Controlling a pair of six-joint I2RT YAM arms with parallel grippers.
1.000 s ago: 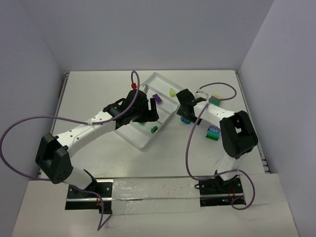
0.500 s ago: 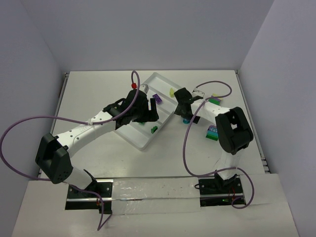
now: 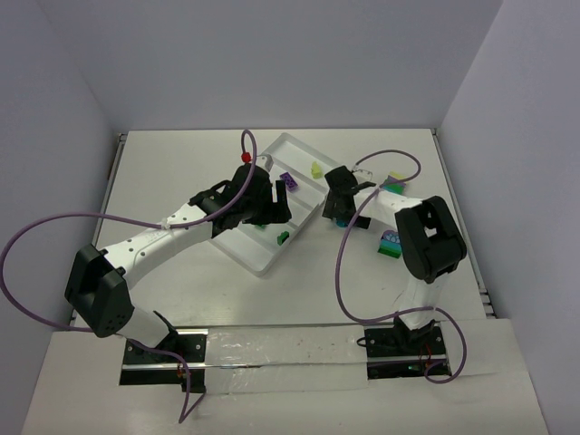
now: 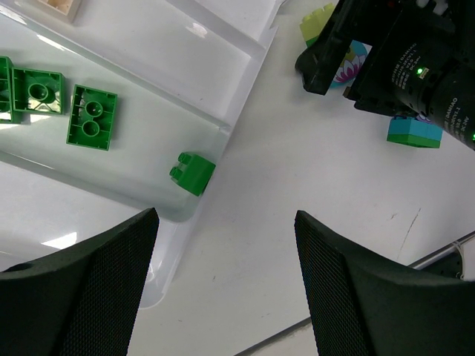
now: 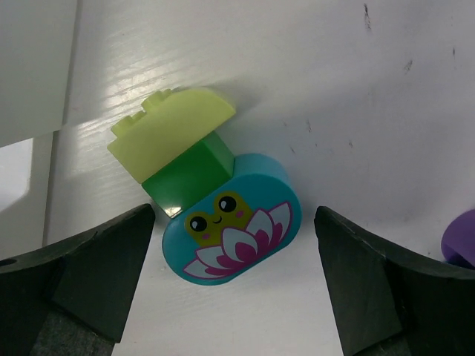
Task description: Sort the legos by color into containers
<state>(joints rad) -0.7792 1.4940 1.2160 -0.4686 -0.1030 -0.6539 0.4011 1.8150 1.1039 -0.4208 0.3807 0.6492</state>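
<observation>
I have the tray (image 3: 265, 268) lying at a slant in the middle of the table (image 3: 163, 163). Bare table shows between its near corner and both arm bases, and again along the far edge below the back wall. The right arm folds into the strip between the tray and the right-hand wall.

The left gripper (image 3: 276, 210) hangs over the tray, jaws wide, nothing between them. The right gripper (image 3: 337, 204) hangs low just outside the tray wall. Its jaws are spread wide to either side of a clump of bricks (image 5: 200, 189), with a gap at each flank. The clump sits on the table beside the tray, not in any trough.

From overhead I get a purple brick (image 3: 288, 181) inside the tray, a teal brick (image 3: 342, 220) on the table by the right gripper, and a mixed stack (image 3: 391, 243) near the right arm's elbow. The left arm hides much of the tray there. The left wrist camera fills that in: flat green bricks (image 4: 93, 117) and a small green brick (image 4: 191, 173) share one trough, the small one at its end against the wall. A peach brick (image 4: 59, 4) shows in a farther trough.

Only the right wrist camera shows the clump whole: a yellow-green brick (image 5: 171, 130) on a green brick (image 5: 185, 174), joined to a teal piece (image 5: 245, 230). That teal piece carries a printed smiling frog over pink-and-white lily petals. The right gripper's body has white lettering, too small for me to read, beside a lit green lamp (image 4: 419, 72).
</observation>
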